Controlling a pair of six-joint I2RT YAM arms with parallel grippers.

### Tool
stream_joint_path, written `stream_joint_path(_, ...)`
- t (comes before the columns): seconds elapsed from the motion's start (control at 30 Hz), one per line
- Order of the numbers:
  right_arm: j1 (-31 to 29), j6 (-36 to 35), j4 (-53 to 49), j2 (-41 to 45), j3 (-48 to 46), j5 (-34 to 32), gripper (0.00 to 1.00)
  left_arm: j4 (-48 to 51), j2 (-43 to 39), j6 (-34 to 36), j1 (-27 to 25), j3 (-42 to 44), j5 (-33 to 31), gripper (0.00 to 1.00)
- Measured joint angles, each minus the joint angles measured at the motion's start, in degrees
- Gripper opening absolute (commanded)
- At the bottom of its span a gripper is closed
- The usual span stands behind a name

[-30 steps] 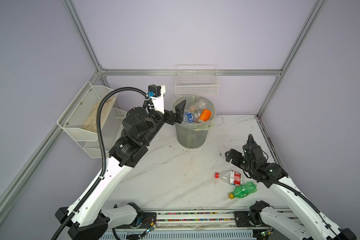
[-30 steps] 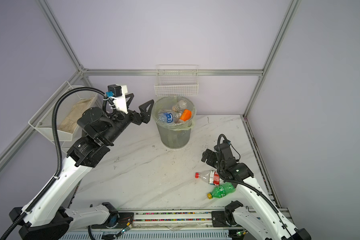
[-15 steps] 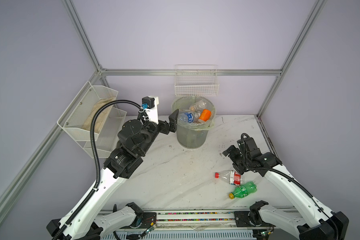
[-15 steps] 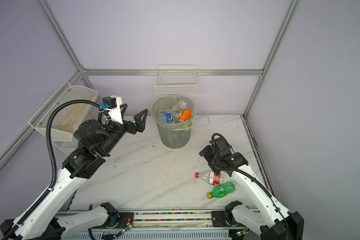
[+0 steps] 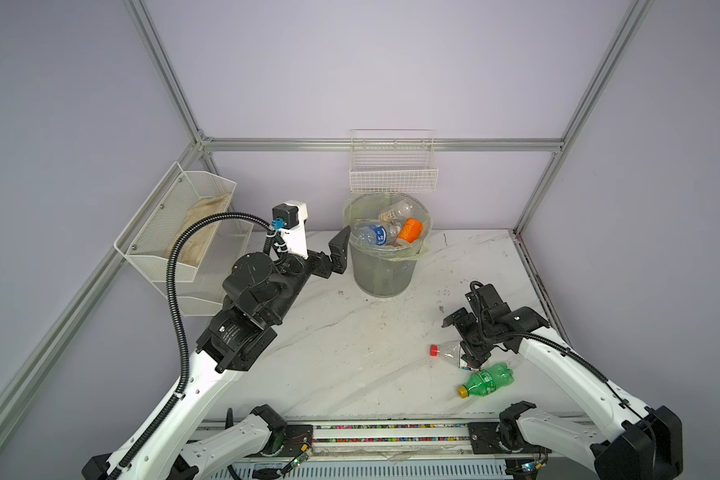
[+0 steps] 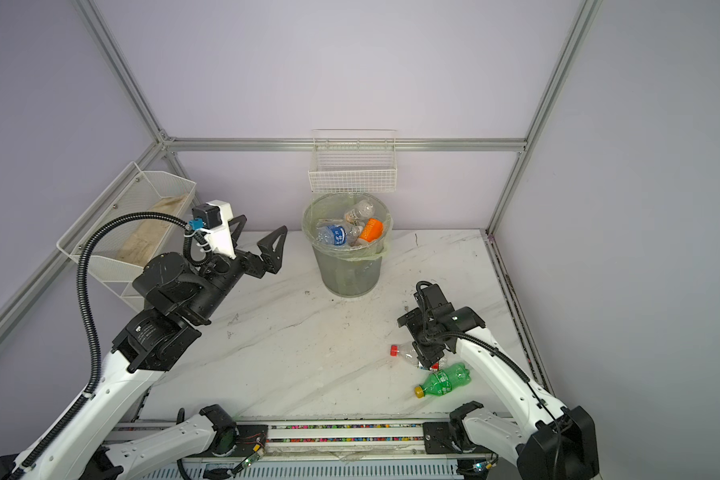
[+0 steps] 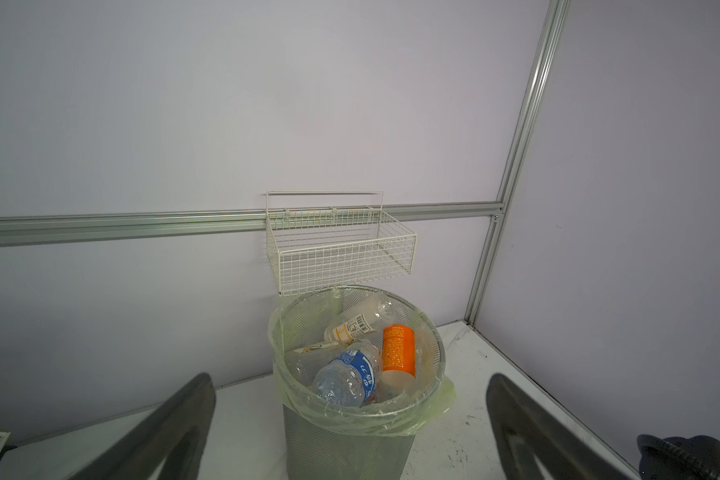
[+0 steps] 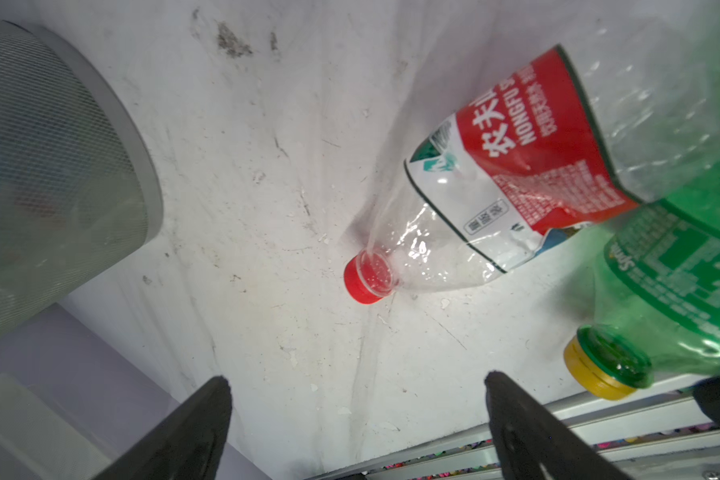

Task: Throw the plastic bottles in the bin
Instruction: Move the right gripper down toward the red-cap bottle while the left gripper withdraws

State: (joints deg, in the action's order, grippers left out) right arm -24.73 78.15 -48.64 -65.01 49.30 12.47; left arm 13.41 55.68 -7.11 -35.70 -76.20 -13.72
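Left jaws released, empty, just beside the bin; right jaws released, empty, close over a red-capped bottle lying on the counter, green bottle just beside. Other bottles (blue, orange, white labels visible) lie in the bin.

Right pincer spread over red-capped bottle, green bottle beside, bottle-filled bin behind

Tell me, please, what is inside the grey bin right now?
The bin, lined with a pale green bag, shows a blue-labelled bottle, an orange-labelled bottle and a white-labelled bottle on top. Anything deeper is covered by these.
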Motion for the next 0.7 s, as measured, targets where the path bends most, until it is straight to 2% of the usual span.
stream_joint_path(0.17, 0.0, -0.94, 0.09, -7.04, -0.7, 0.48, 0.97, 0.0, -0.39, -0.04, 0.0, 0.22, 0.24, 1.0)
stream_joint_path(0.7, 3.58, -1.88, 1.49, -13.07, -1.62, -2.1, 0.97, 0.81, -2.1, -0.87, 0.0, 2.21, 0.92, 1.0)
